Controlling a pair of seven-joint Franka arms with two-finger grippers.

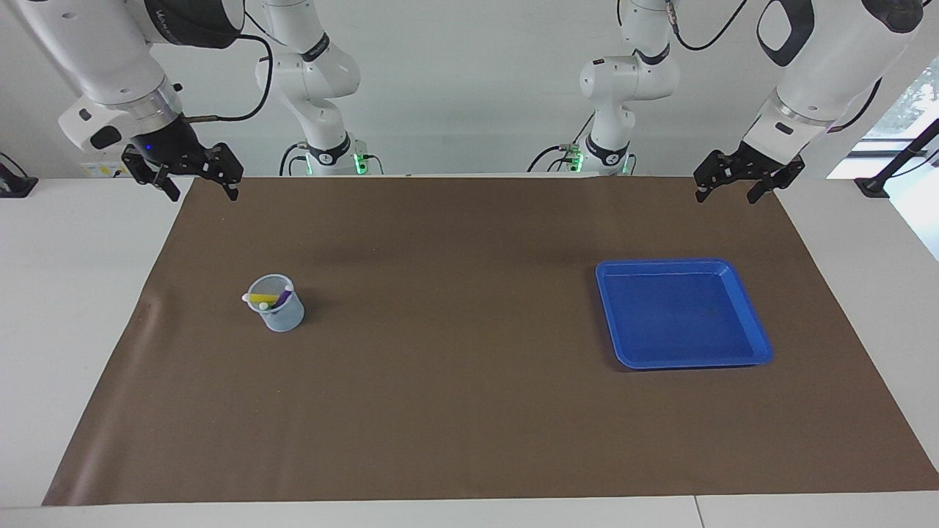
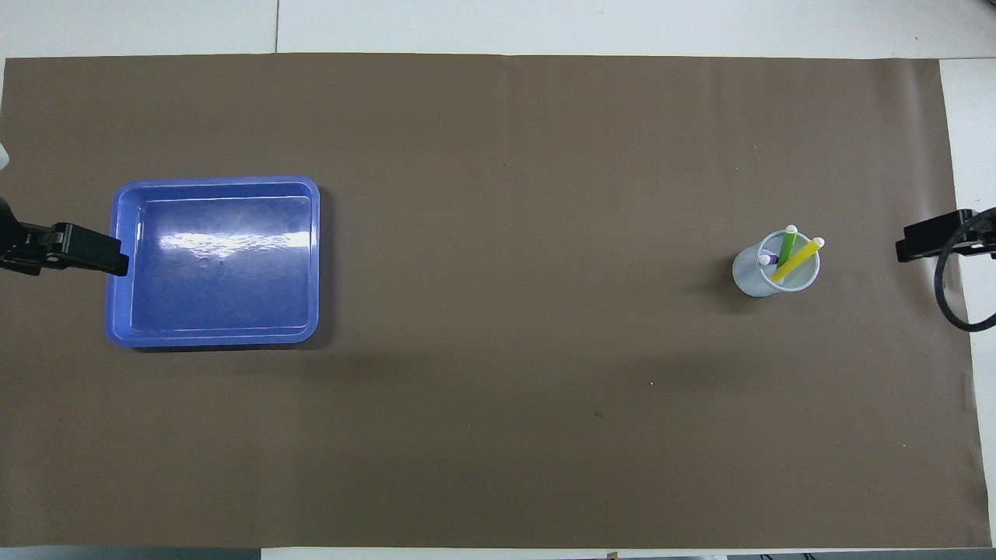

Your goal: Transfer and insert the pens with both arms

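Brown paper (image 1: 469, 411) covers the surface, and in the facing view we see both arms drawn up at the robots' edge of it: the right tool (image 1: 196, 183) hangs over the corner at the right arm's end, its fingers spread wide and holding nothing, and the left tool (image 1: 733, 187) hangs over the corner at the left arm's end, likewise spread and empty. The cup (image 1: 277, 312) stands toward the right arm's end, well apart from the blue tray (image 1: 759, 352) toward the left arm's end; the yellow pen (image 1: 265, 298) and purple pen (image 1: 282, 298) lean inside the cup. The tray looks bare, so we judge the job done or nearly so. From overhead, only the tips of the left tool (image 2: 74, 250) and right tool (image 2: 930, 237) show at the edges, while the cup (image 2: 751, 280) holds the yellow pen (image 2: 797, 259), the green pen (image 2: 787, 247) and the purple pen (image 2: 766, 260), all slanted against the rim with cap ends up. What could go wrong, we think: the cup looks light and the pens lean to one side, so any brush from the right arm sweeping across could tip it and spill them onto the paper; a further grasp at the crossed pens could drag a neighbour out.
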